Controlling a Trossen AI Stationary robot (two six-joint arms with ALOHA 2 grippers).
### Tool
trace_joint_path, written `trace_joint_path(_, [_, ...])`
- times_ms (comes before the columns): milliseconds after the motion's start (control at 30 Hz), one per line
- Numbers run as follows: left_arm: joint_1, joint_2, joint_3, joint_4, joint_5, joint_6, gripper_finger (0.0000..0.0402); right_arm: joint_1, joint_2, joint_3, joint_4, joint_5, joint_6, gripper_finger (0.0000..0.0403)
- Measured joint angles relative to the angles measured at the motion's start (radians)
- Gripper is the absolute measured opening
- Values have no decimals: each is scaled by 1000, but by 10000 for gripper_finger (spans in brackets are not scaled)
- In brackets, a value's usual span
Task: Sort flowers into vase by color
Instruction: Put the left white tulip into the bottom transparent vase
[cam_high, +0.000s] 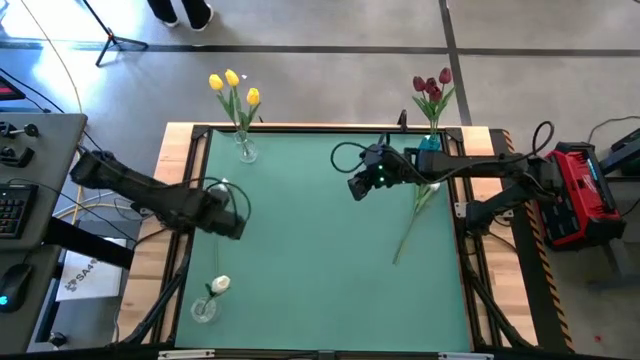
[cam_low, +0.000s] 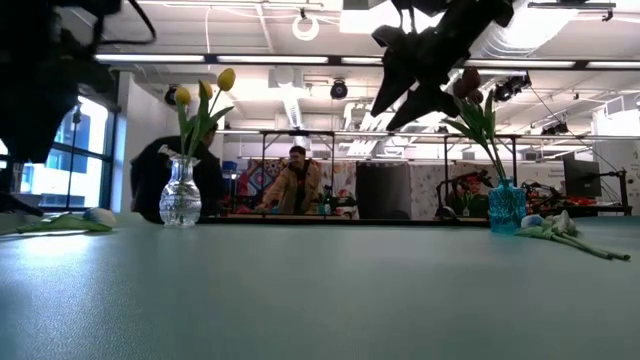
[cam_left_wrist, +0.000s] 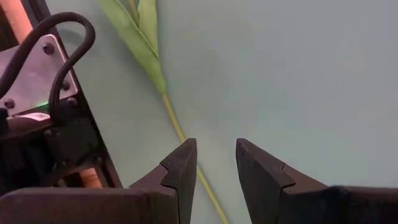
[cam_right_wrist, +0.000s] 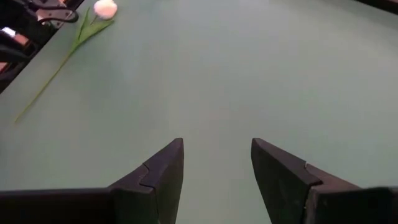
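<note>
Sorted by colour into glass vases along the table's (cam_high: 330, 240) edges, yellow flowers (cam_high: 233, 86) and red flowers (cam_high: 432, 86), white flower (cam_right_wrist: 104, 9) loose on the mat, left gripper (cam_left_wrist: 216, 163) parted above its stem (cam_left_wrist: 180, 134), right gripper (cam_right_wrist: 216, 163) spread, empty, raised mid-table.

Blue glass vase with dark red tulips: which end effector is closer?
Right. In the high view the right end effector is beside the blue glass vase, toward the middle of the table; the left end effector is far off by the table's left side.
</note>
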Motion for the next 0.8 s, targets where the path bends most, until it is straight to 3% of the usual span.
trace_joint_path(433, [225,180,0,42,61,283,102,-12,0,0,-2,-51,-76,177])
trace_joint_path(633, [258,281,0,38,112,438,102,-11,0,0,-16,-51,-85,177])
trace_joint_path(800, [261,339,0,18,130,476,102,-11,0,0,-18,-51,-85,177])
